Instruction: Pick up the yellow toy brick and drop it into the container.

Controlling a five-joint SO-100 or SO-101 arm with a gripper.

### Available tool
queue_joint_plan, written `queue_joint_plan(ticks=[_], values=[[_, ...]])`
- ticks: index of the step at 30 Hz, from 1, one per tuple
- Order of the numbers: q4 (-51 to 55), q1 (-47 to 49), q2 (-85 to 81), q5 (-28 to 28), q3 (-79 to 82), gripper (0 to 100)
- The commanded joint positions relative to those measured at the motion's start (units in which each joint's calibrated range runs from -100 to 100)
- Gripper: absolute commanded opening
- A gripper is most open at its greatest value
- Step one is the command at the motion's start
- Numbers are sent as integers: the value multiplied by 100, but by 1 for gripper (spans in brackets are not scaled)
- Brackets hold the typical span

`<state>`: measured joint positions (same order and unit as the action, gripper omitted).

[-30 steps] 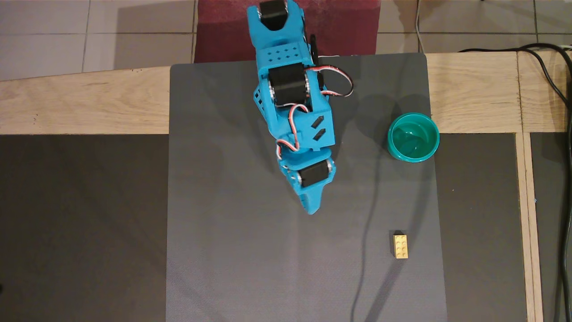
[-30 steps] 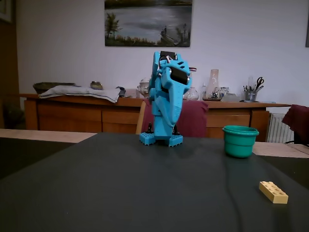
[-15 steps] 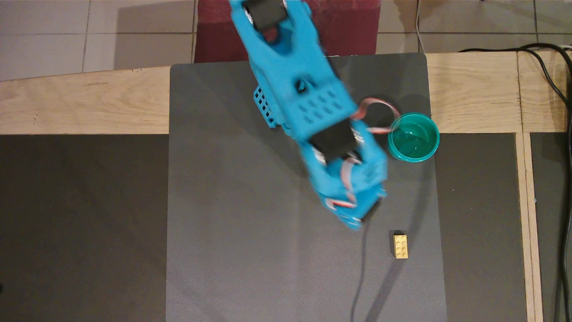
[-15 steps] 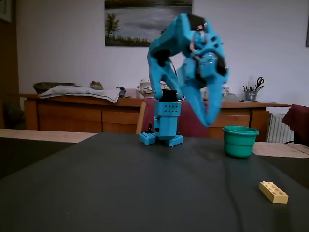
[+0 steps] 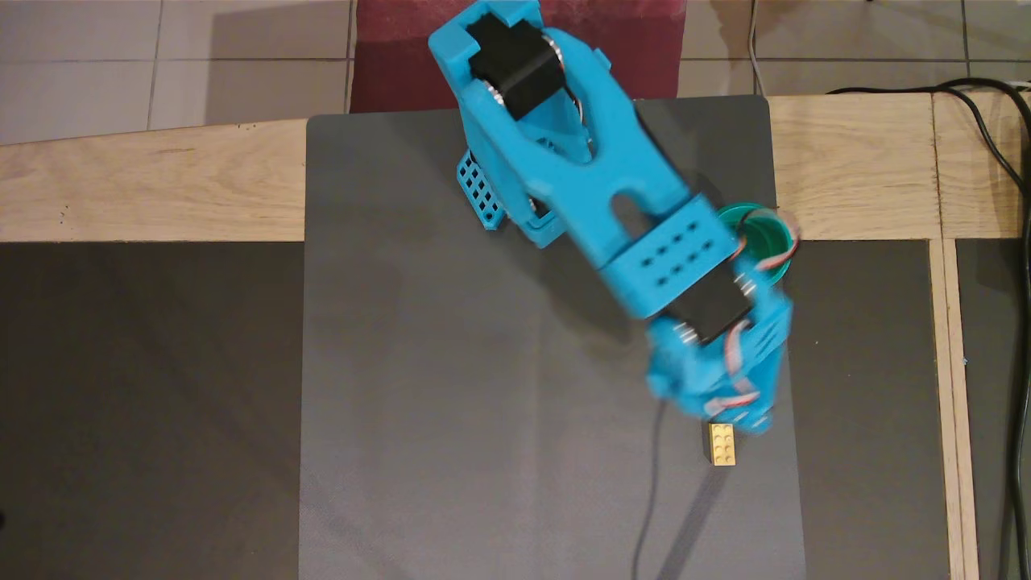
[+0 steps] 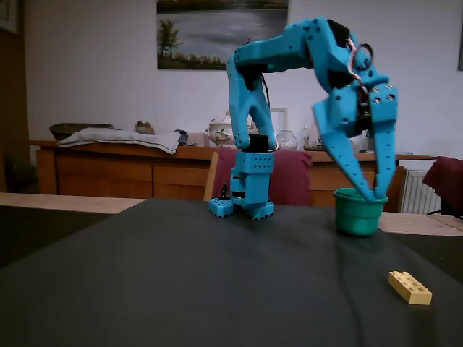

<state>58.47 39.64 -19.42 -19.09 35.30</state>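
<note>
We see bright blue plastic arm, chunky printed shells, black servo blocks set inside. Perforated blue panels with small holes; red-white-black wire loops near wrist. Gripper: two long tapering blue fingers.

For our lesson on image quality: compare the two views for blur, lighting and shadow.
Overhead view: the gripper end of the arm is smeared by motion blur, while the yellow toy brick stays sharp; soft arm shadows cross the mat. Fixed view: dim and soft, with a bright back wall and a dark foreground.
</note>
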Motion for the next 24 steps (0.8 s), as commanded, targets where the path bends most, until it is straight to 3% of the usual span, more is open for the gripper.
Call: queue_joint_plan(ticks=[1,10,24], values=[[-58,210,20,-36,-452,0],[901,179,1790,-130,-2411,0],[901,140,3224,-558,-3340,0]])
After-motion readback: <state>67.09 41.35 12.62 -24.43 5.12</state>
